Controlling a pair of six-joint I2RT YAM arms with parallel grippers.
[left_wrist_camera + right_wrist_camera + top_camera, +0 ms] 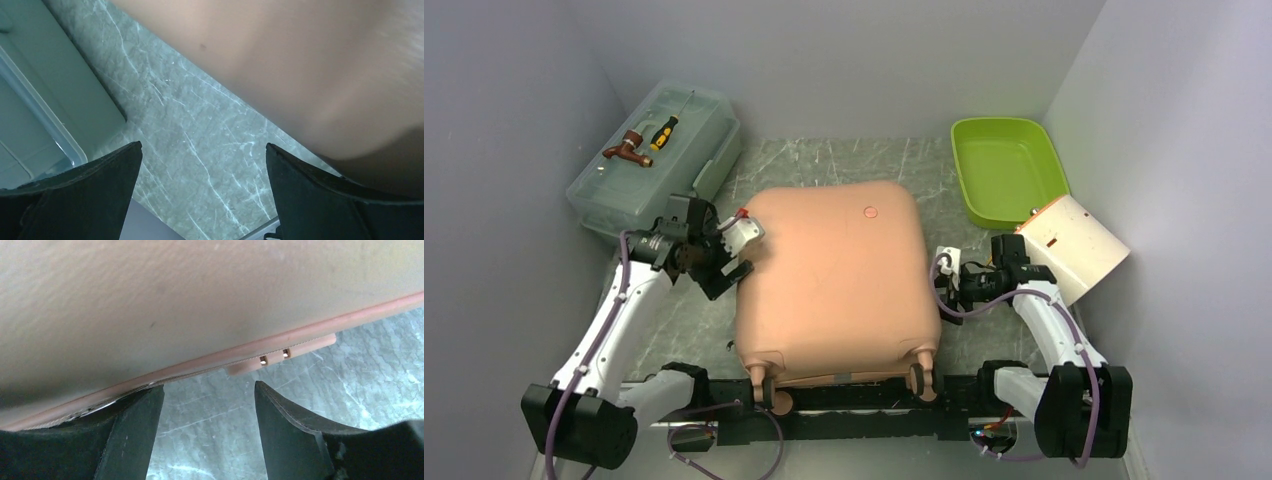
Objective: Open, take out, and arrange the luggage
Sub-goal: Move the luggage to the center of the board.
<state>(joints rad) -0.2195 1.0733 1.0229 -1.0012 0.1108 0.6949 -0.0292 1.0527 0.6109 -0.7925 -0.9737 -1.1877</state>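
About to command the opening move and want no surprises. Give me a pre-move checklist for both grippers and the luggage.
1. Luggage lying flat, lid down: ok.
2. Left gripper open and empty: ok, beside the middle of the luggage's left side.
3. Right gripper open and empty: ok, facing the seam.
4. Pink tab centred in the right gripper's gap: not ok, it sits off to one side.
5. Zip undone all round: cannot tell, only a short stretch of seam shows.
6. Toolbox and green tray apart from the luggage: ok.
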